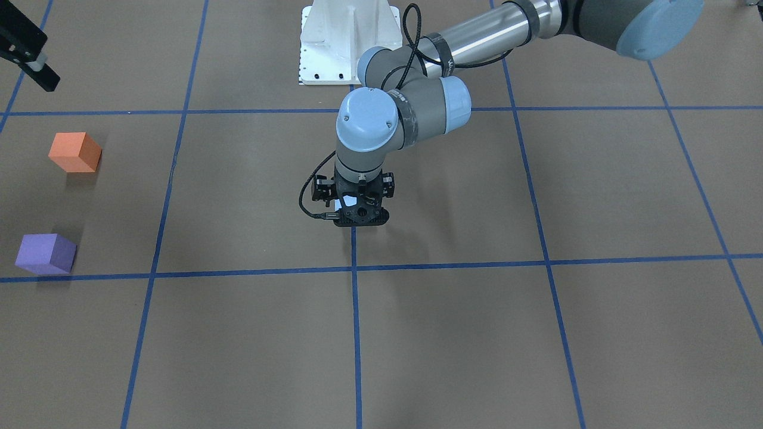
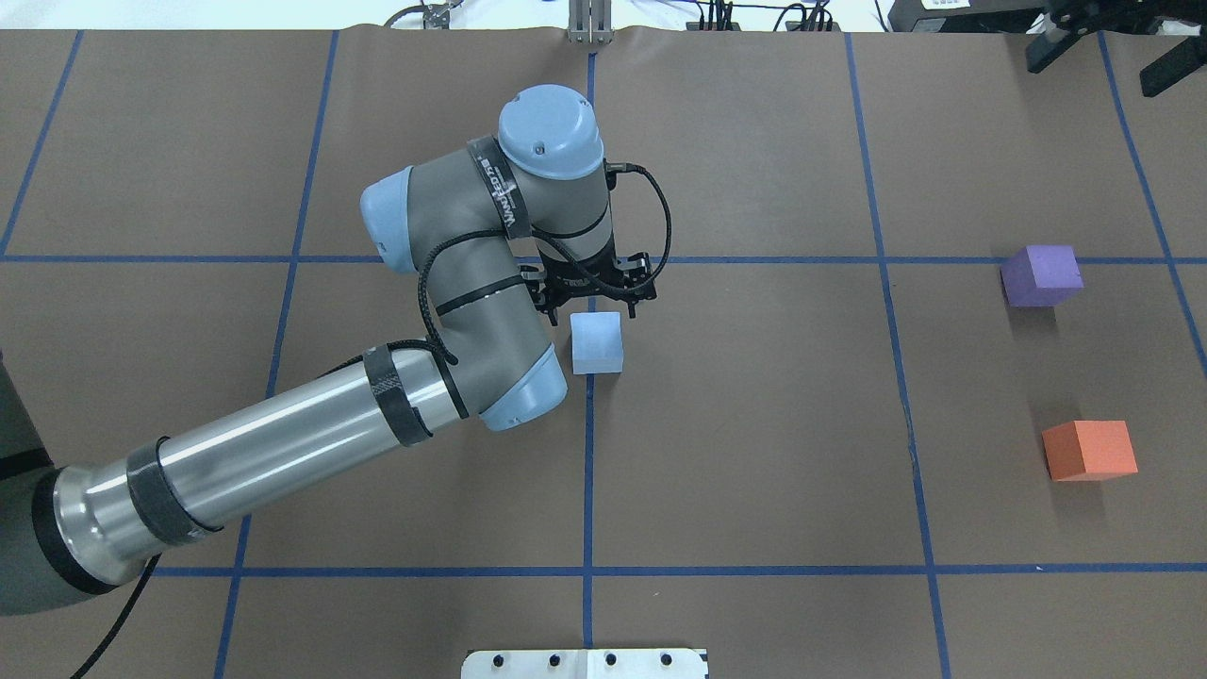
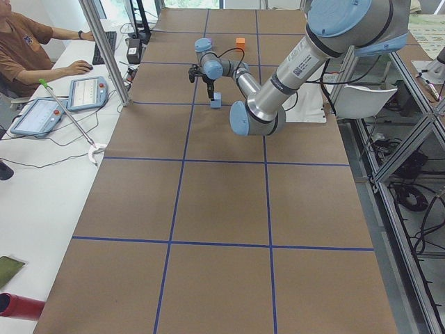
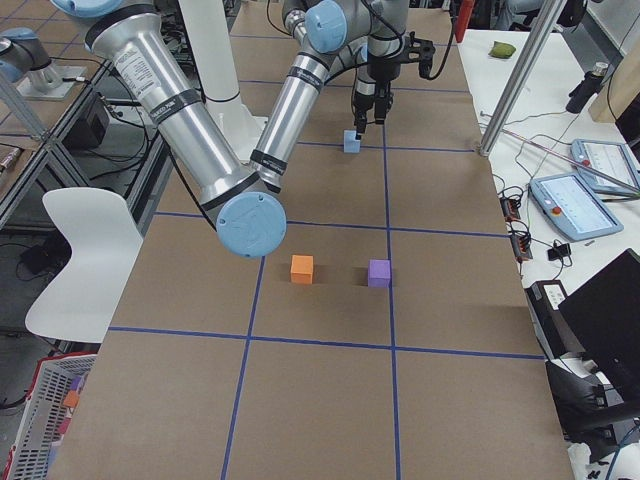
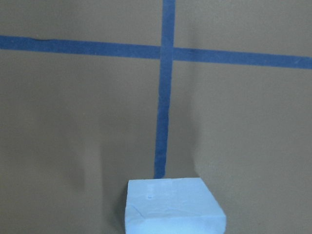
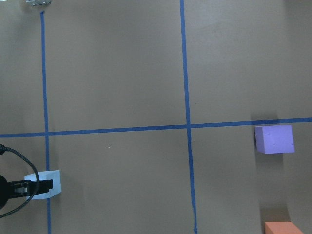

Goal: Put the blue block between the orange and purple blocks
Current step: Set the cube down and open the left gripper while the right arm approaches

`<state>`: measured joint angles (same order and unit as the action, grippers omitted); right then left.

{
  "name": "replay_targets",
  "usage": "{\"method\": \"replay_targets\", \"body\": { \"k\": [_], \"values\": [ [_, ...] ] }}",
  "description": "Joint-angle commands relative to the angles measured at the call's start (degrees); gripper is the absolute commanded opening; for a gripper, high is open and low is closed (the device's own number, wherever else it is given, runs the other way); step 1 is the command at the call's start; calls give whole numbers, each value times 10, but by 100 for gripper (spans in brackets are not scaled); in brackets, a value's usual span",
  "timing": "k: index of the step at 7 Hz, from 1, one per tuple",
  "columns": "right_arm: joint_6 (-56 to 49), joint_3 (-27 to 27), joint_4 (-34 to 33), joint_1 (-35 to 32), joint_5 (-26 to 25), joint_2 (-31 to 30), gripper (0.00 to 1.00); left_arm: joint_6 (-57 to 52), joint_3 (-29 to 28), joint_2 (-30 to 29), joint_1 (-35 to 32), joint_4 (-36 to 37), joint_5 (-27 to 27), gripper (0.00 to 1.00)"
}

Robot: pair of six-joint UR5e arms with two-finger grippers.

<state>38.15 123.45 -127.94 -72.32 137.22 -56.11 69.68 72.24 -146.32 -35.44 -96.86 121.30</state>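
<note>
Overhead, the blue block [image 2: 597, 342] is recorded at six o'clock, just below the left gripper [image 2: 592, 296]; jaw spread cannot be told.

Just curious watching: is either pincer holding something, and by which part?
Seemingly nothing: the left pincer hangs just above the blue block, which rests on the table.

the pale blue block [image 2: 597, 343] sat flat near the table's [image 2: 754, 453] middle, astride a blue tape line [image 2: 588, 471]. the orange block [image 2: 1089, 450] and the purple block [image 2: 1041, 274], both cubes, rested well away from it, apart from each other.
</note>
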Motion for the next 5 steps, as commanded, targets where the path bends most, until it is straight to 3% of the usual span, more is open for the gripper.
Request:
{"method": "replay_targets", "body": {
  "k": [1,3,5],
  "values": [
    [84,-1,24,76,-31,39,100,-8,34,26,-62,3,58,100],
    [164,-30,26,179,-90,99,100,-97,134,127,-121,4,86,100],
    [232,-100,53,276,-162,157,100,-169,203,227,-178,4,119,100]
  ]
}}
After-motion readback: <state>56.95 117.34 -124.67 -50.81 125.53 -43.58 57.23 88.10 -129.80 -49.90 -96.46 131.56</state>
